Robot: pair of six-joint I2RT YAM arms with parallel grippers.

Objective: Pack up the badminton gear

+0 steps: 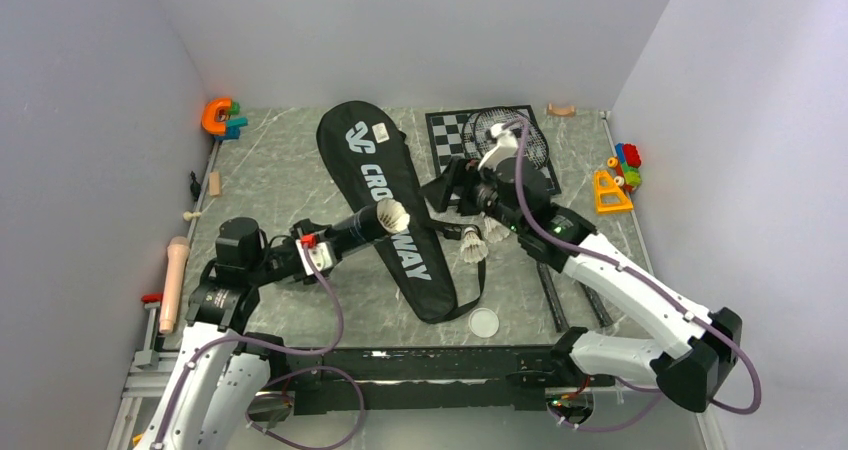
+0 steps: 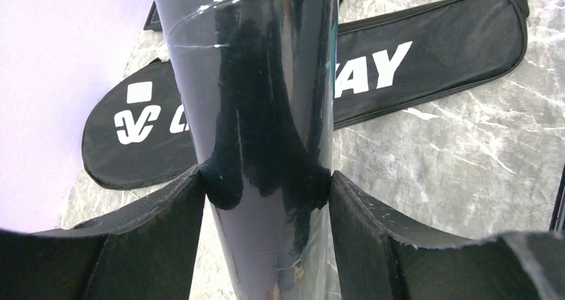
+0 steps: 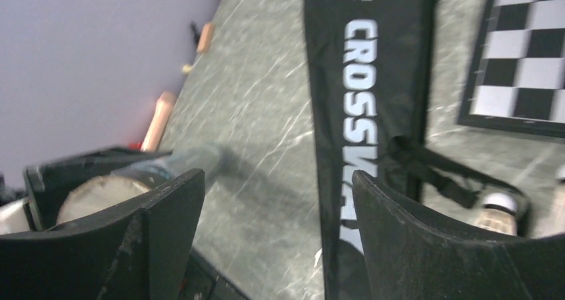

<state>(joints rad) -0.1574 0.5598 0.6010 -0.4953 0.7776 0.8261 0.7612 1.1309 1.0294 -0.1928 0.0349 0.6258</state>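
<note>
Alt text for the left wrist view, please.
The left claw grips a dark glossy tube between its two black fingers. Behind it, a black racket bag with white lettering lies on the grey marbled table.

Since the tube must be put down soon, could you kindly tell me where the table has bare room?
The widest bare patch lies left of the racket bag, toward the orange toy. Crowded: between the bag, chessboard and right hand, where two shuttlecocks lie.

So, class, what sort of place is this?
Probably a robot lab test cell: a table boxed in by plain white panels, a left arm and right arm bolted at its near edge, and staged props like a chessboard.
</note>
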